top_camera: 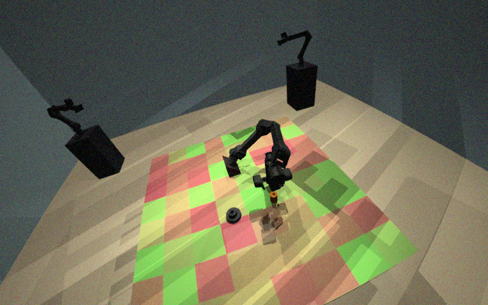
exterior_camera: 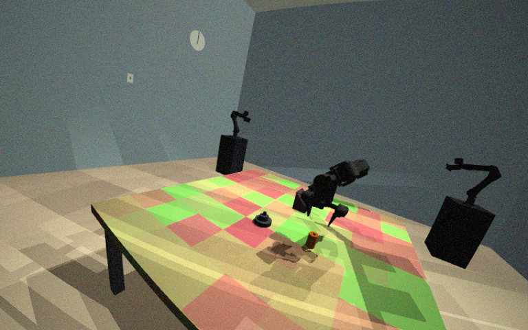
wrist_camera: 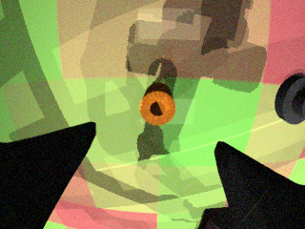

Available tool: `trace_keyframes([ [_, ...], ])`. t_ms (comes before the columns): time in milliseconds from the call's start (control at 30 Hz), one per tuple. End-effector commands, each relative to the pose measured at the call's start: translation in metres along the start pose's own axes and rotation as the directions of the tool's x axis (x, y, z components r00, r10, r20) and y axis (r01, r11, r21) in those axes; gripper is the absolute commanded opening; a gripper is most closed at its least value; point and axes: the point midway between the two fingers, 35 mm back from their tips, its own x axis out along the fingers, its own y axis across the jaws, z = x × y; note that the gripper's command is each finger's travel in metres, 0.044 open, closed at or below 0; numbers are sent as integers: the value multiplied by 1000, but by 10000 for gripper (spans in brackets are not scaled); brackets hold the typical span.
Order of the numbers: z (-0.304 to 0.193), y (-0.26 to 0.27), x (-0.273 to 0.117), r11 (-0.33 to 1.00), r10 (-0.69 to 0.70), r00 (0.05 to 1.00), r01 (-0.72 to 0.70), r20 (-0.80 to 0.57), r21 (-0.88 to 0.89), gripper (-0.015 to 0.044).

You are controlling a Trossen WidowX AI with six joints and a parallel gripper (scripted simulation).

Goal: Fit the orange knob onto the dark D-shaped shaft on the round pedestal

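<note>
The orange knob [top_camera: 273,197] [exterior_camera: 311,240] [wrist_camera: 157,120] stands upright on the patterned table, its holed end up. In the wrist view its dark hole seems to have a straight edge on the upper left. The dark round pedestal [top_camera: 233,219] [exterior_camera: 262,221] [wrist_camera: 285,102] stands apart from the knob, cut off by the right edge of the wrist view. Its short shaft [exterior_camera: 265,213] points up with nothing on it; its flat side cannot be made out. My gripper [exterior_camera: 318,220] [wrist_camera: 156,137] is open and empty, above the knob, with its fingertips clear of it.
A dark arm on a black block [top_camera: 95,152] [exterior_camera: 232,153] stands beyond the table, and another on a second black block [top_camera: 301,86] [exterior_camera: 459,231]. Patchy shadows and light streaks cross the coloured squares of the table top [top_camera: 212,276] [exterior_camera: 225,303].
</note>
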Motion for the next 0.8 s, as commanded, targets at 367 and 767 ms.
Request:
trace_keyframes([
  [367,-1,1,47,1000,5,1000,-5,-1,-24,440],
  [767,1,0,64,1000,0,1000,0,0,-25,440],
])
